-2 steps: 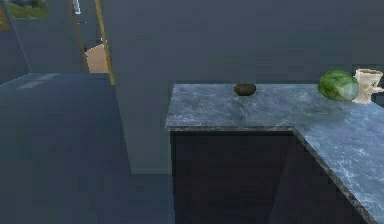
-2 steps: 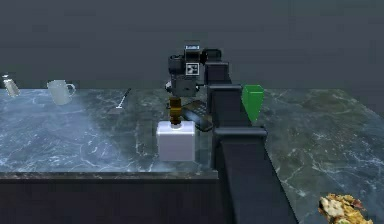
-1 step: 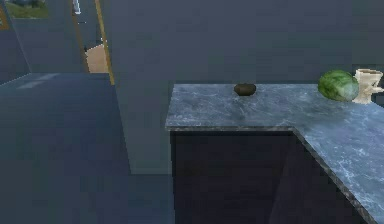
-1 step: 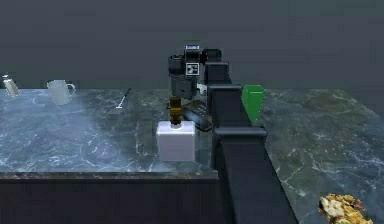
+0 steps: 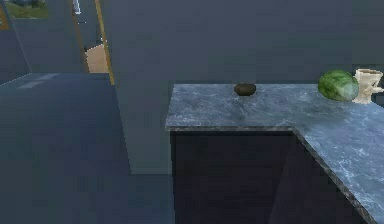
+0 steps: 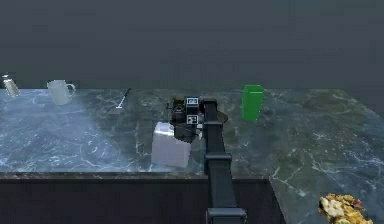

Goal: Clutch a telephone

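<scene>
Claw: the claw (image 6: 181,124) sits at the far end of the dark arm (image 6: 216,165), over the grey marbled bench (image 6: 300,140), near the middle of the arm side view.
Claw state: cannot tell. A thing lies on the bench right at its fingers, so whether it holds anything cannot be judged.
Telephone: I cannot say for certain which thing it is. A pale boxy block (image 6: 167,148) lies on the bench at the claw's 7 o'clock, against the arm's side; over it or touching it, I cannot tell.
Green cup (image 6: 253,103): upright, at the claw's 2 o'clock, apart from it.
Thin utensil (image 6: 124,98): lying at the claw's 10 o'clock.
White mug (image 6: 60,92): farther out toward 10 o'clock, with a small shaker (image 6: 10,85) at the view's 9 o'clock edge.
Yellowish heap (image 6: 342,208): at the arm side view's 5 o'clock corner.
Forward view: the bench turns a corner here. A small dark round thing (image 5: 245,89) rests near its back edge. A watermelon (image 5: 338,85) stands at that thing's 3 o'clock, with a pale cup (image 5: 368,85) just beside it.
Doorway (image 5: 95,55): at the forward view's 10 o'clock.
</scene>
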